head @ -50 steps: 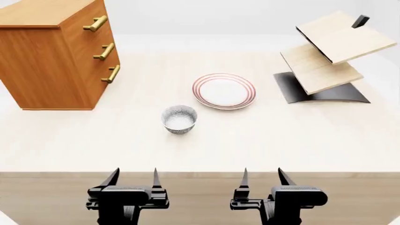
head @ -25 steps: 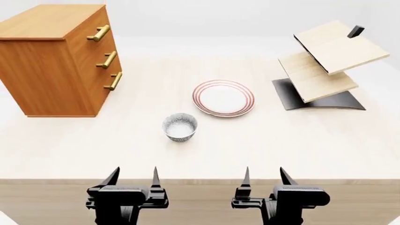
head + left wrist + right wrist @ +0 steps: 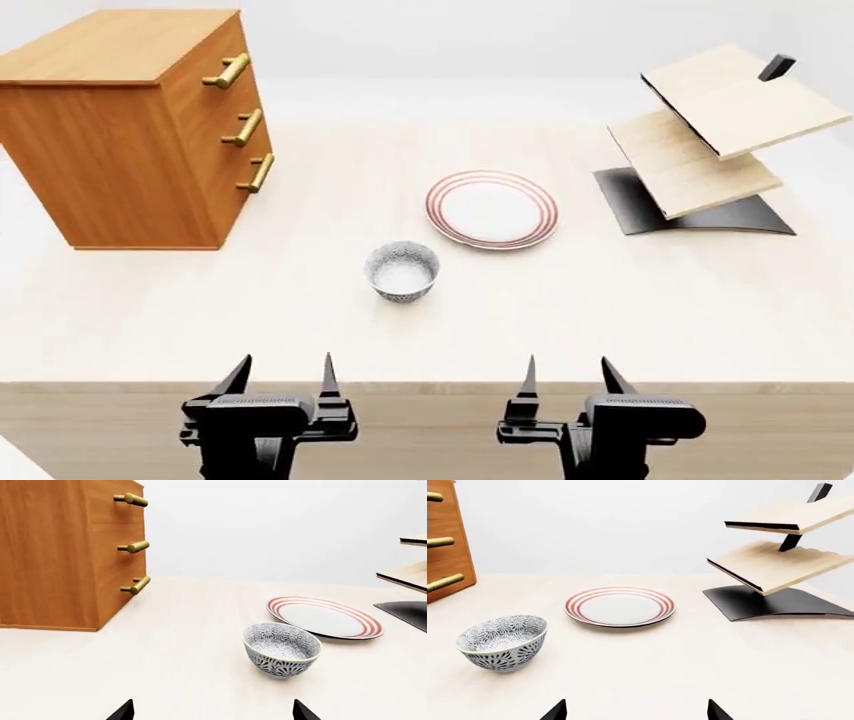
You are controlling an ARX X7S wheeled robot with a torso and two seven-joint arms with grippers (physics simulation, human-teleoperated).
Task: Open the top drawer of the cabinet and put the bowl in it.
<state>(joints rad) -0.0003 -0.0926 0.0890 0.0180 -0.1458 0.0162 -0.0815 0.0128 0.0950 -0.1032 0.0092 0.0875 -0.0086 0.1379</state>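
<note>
The orange-brown cabinet (image 3: 127,140) stands at the table's far left, its three drawers shut. The top drawer (image 3: 214,62) has a brass bar handle (image 3: 227,70); it also shows in the left wrist view (image 3: 130,499). The blue-speckled bowl (image 3: 403,270) sits upright mid-table, also in the left wrist view (image 3: 281,649) and right wrist view (image 3: 502,641). My left gripper (image 3: 280,375) and right gripper (image 3: 567,375) are open and empty at the table's near edge, well short of the bowl.
A red-ringed plate (image 3: 491,208) lies behind and right of the bowl. A pale tilted wooden shelf rack (image 3: 707,130) on a black base stands at the far right. The table's front edge (image 3: 427,385) runs just ahead of both grippers.
The view has shifted: cabinet, bowl, plate and rack all sit a little further right and lower in the head view. Both grippers stay open in the same spot.
</note>
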